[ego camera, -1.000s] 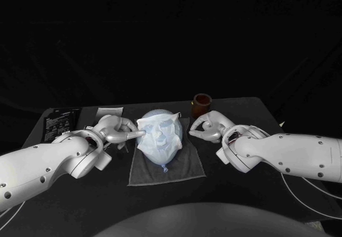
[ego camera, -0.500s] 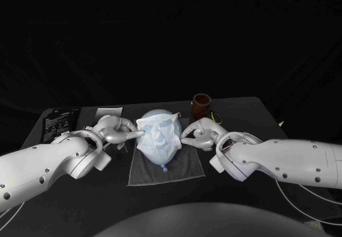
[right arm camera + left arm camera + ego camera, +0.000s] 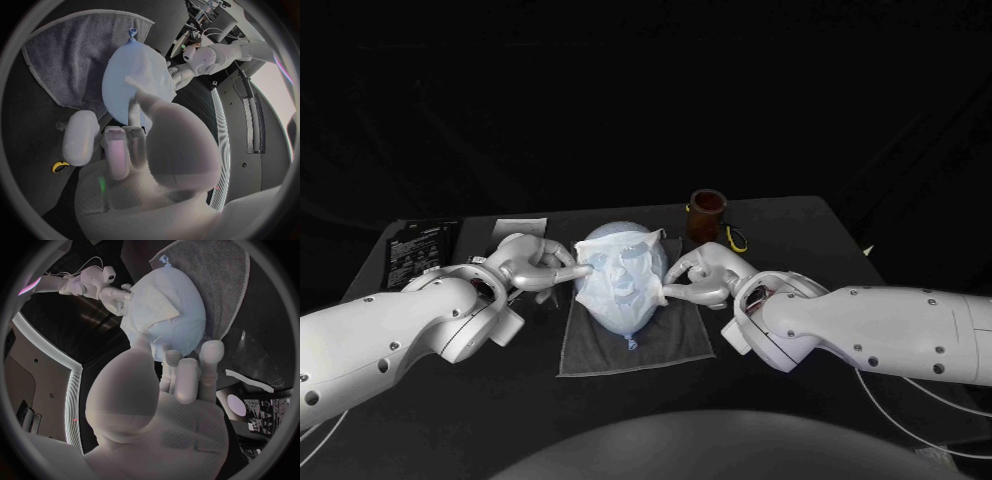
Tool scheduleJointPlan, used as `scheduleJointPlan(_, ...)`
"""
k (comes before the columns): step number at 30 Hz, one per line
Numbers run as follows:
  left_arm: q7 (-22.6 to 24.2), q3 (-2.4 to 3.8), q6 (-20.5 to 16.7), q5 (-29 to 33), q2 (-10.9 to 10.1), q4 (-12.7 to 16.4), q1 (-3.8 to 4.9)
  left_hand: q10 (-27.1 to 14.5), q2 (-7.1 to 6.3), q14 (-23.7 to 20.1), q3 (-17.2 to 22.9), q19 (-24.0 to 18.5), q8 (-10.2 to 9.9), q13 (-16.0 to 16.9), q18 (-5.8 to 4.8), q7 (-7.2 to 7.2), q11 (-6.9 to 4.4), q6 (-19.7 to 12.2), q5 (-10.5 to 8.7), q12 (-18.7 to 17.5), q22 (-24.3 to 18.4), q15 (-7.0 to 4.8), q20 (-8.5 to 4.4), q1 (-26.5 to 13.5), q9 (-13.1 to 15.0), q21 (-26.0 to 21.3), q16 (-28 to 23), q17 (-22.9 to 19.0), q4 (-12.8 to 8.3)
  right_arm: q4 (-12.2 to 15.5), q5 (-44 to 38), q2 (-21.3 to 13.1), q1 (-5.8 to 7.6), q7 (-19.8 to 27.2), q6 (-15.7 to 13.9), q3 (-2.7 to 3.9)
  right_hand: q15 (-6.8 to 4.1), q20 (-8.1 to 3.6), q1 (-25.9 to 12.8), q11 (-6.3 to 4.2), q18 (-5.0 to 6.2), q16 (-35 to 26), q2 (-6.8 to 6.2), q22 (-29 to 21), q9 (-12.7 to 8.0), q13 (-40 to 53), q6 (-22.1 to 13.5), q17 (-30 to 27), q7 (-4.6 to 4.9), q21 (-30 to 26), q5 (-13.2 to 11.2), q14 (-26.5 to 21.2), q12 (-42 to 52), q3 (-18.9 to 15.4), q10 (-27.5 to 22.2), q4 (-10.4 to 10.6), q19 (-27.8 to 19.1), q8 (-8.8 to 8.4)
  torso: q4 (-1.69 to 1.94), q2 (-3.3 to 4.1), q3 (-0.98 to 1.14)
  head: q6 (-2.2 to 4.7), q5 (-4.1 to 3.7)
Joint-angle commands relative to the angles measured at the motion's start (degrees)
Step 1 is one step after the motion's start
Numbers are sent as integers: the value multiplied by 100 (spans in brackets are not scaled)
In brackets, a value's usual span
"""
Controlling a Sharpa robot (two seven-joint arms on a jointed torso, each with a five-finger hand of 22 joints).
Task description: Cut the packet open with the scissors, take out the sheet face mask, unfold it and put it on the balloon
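A pale blue balloon lies on a grey towel at the table's middle, knot toward me. The white sheet mask is draped over its upper part, wrinkled, with one corner sticking up at the far right. My left hand sits at the balloon's left side and touches the mask's left edge; in the left wrist view the thumb lies on the mask. My right hand is at the balloon's right side, its curled fingertips touching the mask's right edge.
A brown cup stands just behind the right hand. The yellow-handled scissors lie beside it. A black printed packet and a small white piece lie at the far left of the table.
My right hand has moved left, from beside the cup in to the balloon's right side. The left hand, balloon and mask have stayed put.
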Motion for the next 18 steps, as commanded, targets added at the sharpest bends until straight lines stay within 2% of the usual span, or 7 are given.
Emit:
scheduleJointPlan(1, -25, -1, 93, 21, 3, 16, -3, 36, 46, 28, -31, 11, 26, 11, -18, -26, -9, -19, 10, 31, 6, 5, 11, -4, 5, 24, 29, 0, 8, 63, -184, -17, -11, -42, 11, 2, -35, -48, -68, -42, -47, 23, -39, 937, -10, 1508, 35, 1510, -1, 18, -21, 597, 21, -56, 613, -1, -11, 9, -1, -1, 3, 0, -9)
scheduleJointPlan(13, -39, -1, 96, 22, -18, 17, -3, 36, 46, 28, -31, 11, 26, 11, -18, -26, -9, -19, 10, 31, 6, 5, 11, -4, 5, 24, 29, 0, 8, 248, -301, -134, -45, -147, 29, 1, -30, -52, -232, -31, -47, 23, -192, 933, -34, 1508, 83, 1510, 14, 3, -24, 597, 21, -240, 613, 32, -17, -25, -4, -3, 2, 0, -27)
scheduleJointPlan(18, -42, -1, 100, 22, -22, 21, -3, 34, 53, 26, -39, 9, 27, 11, -18, -27, -10, -19, 10, 35, 5, 4, 11, -4, 8, 24, 28, -5, 8, 260, -322, -117, -64, -228, 1, 1, -29, -52, -328, -32, -41, 23, -253, 924, -30, 1508, 117, 1510, 12, -29, -27, 597, 21, -365, 613, 77, -29, -15, 9, -2, 2, 0, -37)
